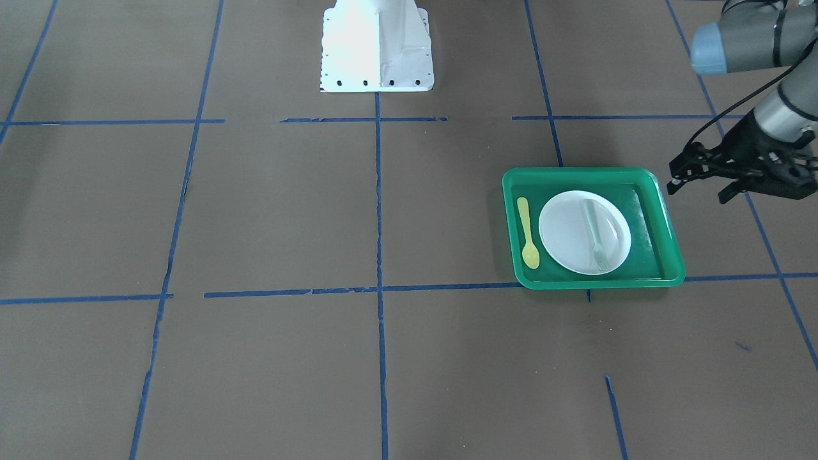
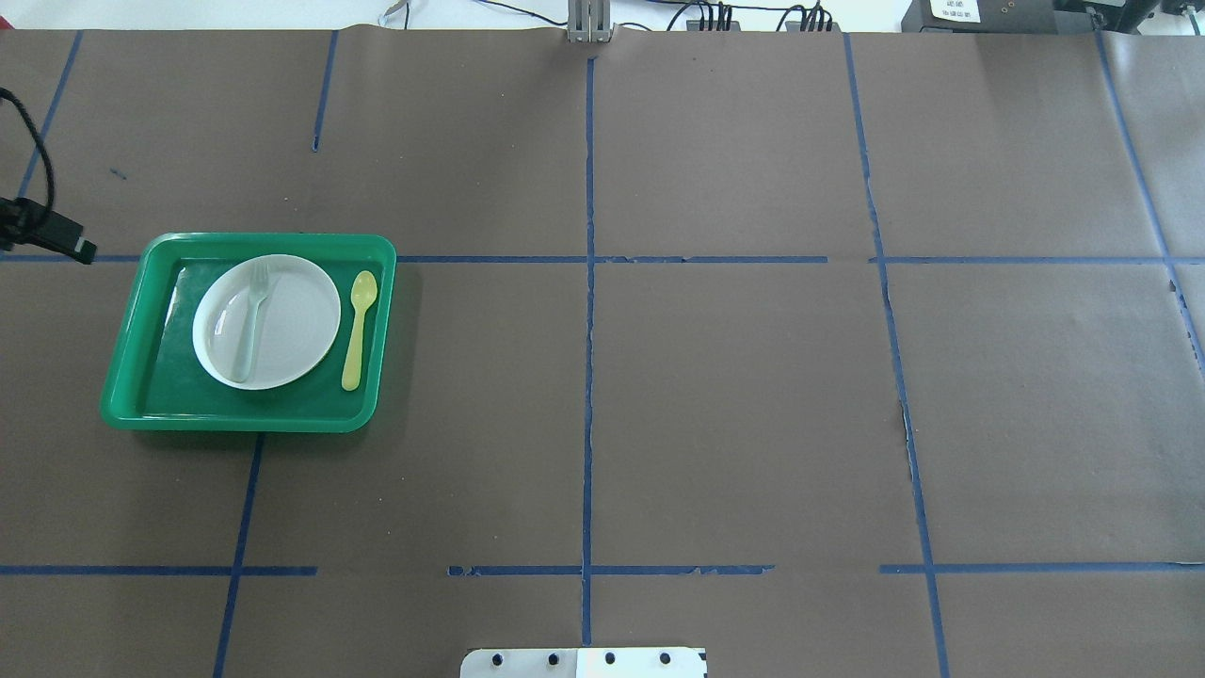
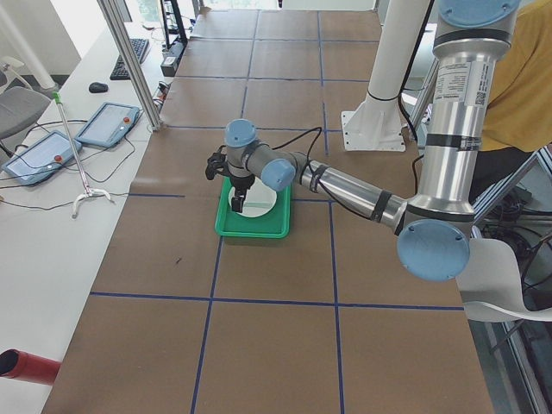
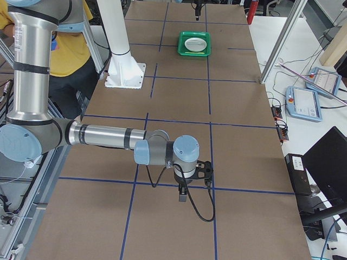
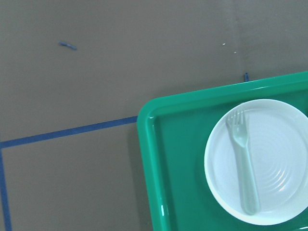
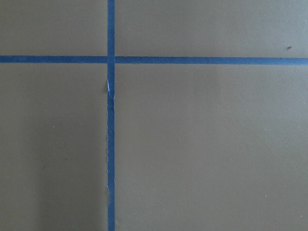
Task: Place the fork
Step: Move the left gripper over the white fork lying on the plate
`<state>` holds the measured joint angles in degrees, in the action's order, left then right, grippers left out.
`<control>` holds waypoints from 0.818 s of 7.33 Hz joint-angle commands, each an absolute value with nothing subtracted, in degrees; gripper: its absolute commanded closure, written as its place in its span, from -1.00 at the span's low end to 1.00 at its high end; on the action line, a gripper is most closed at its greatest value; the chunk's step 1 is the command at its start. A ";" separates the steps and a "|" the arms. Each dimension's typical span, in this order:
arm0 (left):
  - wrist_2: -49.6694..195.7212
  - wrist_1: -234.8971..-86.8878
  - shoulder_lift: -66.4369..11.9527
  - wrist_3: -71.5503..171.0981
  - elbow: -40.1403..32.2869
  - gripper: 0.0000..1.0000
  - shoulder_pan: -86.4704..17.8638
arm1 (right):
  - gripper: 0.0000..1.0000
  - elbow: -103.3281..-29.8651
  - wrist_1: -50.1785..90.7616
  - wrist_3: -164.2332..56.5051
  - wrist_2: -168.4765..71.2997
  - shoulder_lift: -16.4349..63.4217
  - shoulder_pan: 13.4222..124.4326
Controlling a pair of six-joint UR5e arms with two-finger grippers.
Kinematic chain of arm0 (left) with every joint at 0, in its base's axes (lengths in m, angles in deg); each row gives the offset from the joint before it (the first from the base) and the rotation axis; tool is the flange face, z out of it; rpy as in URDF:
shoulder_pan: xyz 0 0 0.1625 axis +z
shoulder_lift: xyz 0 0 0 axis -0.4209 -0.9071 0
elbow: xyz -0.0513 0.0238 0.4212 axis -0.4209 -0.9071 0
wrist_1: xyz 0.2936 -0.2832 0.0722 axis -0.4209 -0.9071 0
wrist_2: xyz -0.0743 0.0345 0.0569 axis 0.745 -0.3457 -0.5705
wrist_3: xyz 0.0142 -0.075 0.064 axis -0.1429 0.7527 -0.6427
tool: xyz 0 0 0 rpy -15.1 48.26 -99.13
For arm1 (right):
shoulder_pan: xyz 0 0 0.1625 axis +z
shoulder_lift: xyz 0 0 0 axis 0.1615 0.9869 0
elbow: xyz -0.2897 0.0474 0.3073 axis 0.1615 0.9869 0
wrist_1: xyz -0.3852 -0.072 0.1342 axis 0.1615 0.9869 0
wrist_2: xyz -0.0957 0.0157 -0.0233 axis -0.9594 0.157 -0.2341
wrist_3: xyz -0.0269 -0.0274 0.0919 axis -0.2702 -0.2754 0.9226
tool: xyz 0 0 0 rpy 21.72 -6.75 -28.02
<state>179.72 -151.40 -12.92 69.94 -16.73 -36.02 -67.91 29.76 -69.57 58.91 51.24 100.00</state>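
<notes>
The pale mint fork (image 1: 595, 233) lies on the white plate (image 1: 565, 239) inside the green tray (image 1: 594, 172), tines toward the table's far side. It also shows in the overhead view (image 2: 250, 320) and in the left wrist view (image 5: 244, 168). My left gripper (image 1: 702, 188) is open and empty. It hovers beside the tray's corner, off the tray on the outer side. My right gripper (image 4: 182, 194) shows only in the exterior right view, far from the tray over bare table. It is open.
A yellow spoon (image 1: 526, 230) lies in the tray beside the plate, toward the table's middle. The white robot base (image 1: 377, 45) stands at mid table edge. Blue tape lines (image 2: 588, 330) cross the brown table cover.
</notes>
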 commanded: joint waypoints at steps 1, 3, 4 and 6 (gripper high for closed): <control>173.95 -155.44 -15.72 81.59 -13.34 -1.00 -27.88 | -1.00 -67.91 29.68 -69.57 58.91 51.24 100.00; 173.92 -155.44 -18.62 83.02 -9.66 -0.88 -26.17 | -1.00 -67.91 29.77 -69.57 58.91 51.24 100.00; 173.84 -155.36 -20.03 84.08 -8.33 -0.74 -25.39 | -1.00 -67.91 29.77 -69.57 58.91 51.24 100.00; 173.84 -155.36 -21.09 84.17 -6.39 -0.39 -22.93 | -1.00 -67.91 29.68 -69.66 58.91 51.24 100.00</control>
<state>173.87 -155.36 -20.34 83.94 -7.49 -24.50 -67.91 29.75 -69.59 58.91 51.24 100.00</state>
